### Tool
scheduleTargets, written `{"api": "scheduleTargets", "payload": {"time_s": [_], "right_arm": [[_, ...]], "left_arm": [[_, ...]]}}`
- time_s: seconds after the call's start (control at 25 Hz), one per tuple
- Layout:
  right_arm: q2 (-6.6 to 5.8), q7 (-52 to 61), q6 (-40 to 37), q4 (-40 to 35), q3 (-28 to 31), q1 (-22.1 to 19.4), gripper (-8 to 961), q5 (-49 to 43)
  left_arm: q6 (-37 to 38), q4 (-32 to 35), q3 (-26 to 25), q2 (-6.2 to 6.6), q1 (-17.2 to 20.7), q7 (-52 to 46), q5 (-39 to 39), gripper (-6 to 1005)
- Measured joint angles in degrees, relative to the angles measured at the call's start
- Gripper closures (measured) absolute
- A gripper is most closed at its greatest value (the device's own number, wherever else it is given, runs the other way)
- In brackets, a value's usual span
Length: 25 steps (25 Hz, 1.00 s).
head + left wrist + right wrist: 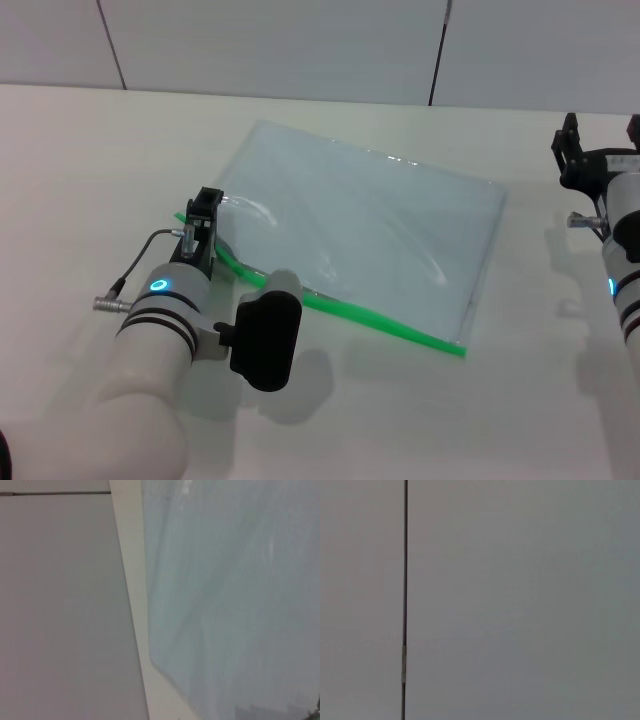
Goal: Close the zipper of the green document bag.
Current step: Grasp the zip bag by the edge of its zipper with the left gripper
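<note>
The green document bag [365, 225] lies flat on the white table, a translucent pale blue-green pouch; its surface [235, 595] fills most of the left wrist view. The zipper [380, 320], a bright green strip, runs along the bag's near long edge. My left gripper [205, 215] sits at the zipper's left end, where the strip bends up off the table into its fingers. The slider tab is hidden behind the gripper. My right gripper [600, 145] hovers far to the right, away from the bag, its fingers apart and nothing between them.
The white table [90, 180] extends around the bag on all sides. A grey panelled wall [300, 45] stands behind the table and fills the right wrist view. A cable and connector [112, 298] hang off my left wrist.
</note>
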Motion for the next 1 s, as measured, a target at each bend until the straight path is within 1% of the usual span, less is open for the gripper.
{"api": "scheduleTargets", "payload": {"time_s": [0.24, 0.44, 0.68, 0.88, 1.0], "right_arm": [[0.0, 0.0, 0.0, 0.0, -0.1, -0.1, 221, 0.0], [0.0, 0.0, 0.0, -0.2, 0.0, -0.2, 221, -0.3], [0.0, 0.0, 0.1, -0.3, -0.1, -0.4, 222, -0.4], [0.0, 0.0, 0.2, -0.3, -0.6, -0.4, 222, -0.5], [0.0, 0.0, 0.2, -0.3, -1.2, -0.3, 222, -0.5]], "left_arm": [[0.0, 0.2, 0.0, -0.11, 0.2, 0.2, 1.0, 477], [-0.4, 0.3, 0.0, -0.2, 0.3, 0.2, 1.4, 706], [-0.8, 0.8, 0.0, -0.34, 0.4, -0.2, 1.4, 902], [-0.8, 0.9, 0.0, -0.35, 0.5, -0.4, 1.4, 946], [-1.3, 1.0, 0.0, -0.35, 0.5, -1.1, 1.8, 946]]}}
